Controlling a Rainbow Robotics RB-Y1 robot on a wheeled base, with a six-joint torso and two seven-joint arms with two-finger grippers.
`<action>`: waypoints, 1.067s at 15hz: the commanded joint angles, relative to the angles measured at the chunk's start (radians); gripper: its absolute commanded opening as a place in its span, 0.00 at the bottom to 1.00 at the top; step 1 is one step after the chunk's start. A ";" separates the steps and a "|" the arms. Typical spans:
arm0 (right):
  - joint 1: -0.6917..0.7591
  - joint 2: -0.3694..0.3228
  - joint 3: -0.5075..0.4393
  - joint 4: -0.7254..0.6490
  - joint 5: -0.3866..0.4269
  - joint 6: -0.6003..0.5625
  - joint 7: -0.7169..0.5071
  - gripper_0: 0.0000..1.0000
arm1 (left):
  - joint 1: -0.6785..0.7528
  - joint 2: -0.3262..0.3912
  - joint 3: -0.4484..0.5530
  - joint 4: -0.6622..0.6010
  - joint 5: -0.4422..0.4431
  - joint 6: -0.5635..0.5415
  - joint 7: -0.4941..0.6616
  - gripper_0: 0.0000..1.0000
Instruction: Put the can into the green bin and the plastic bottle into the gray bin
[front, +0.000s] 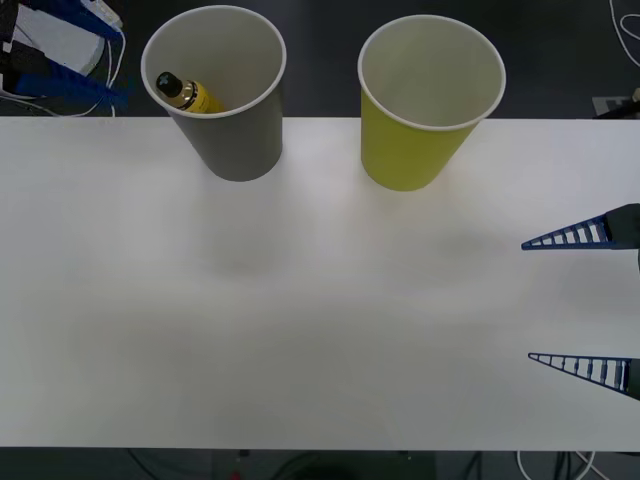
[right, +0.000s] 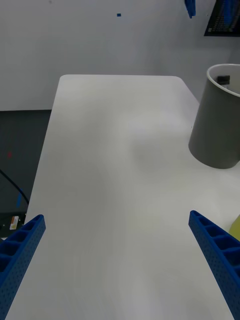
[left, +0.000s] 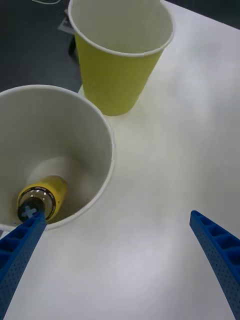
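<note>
robotics lab or test room. bare white table (front: 320, 330) with rounded corners as staged work surface; plain pale wall (right: 100, 37) behind; dark floor (right: 20, 150) with loose cables (front: 600, 465) trailing beside and under table; monitor (right: 222, 17) with lit text mounted at wall corner; blue and white equipment (front: 60, 50) piled off table edge.

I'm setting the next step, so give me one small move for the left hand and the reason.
Probably draw the left hand up and away from the gray bin: the plastic bottle already lies inside it, and the hand is open, holding nothing. The green bin has nothing inside.
</note>
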 joint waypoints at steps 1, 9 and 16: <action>0.000 0.000 0.000 0.000 0.000 0.000 0.000 1.00 | 0.076 0.017 0.000 -0.002 0.089 0.002 -0.113 1.00; 0.000 0.000 0.000 0.000 0.000 0.000 0.000 1.00 | 0.262 0.031 0.000 -0.024 0.247 0.028 -0.417 1.00; 0.000 0.000 0.000 0.000 0.000 0.000 0.000 1.00 | 0.358 0.033 0.002 -0.165 0.278 0.189 -0.469 1.00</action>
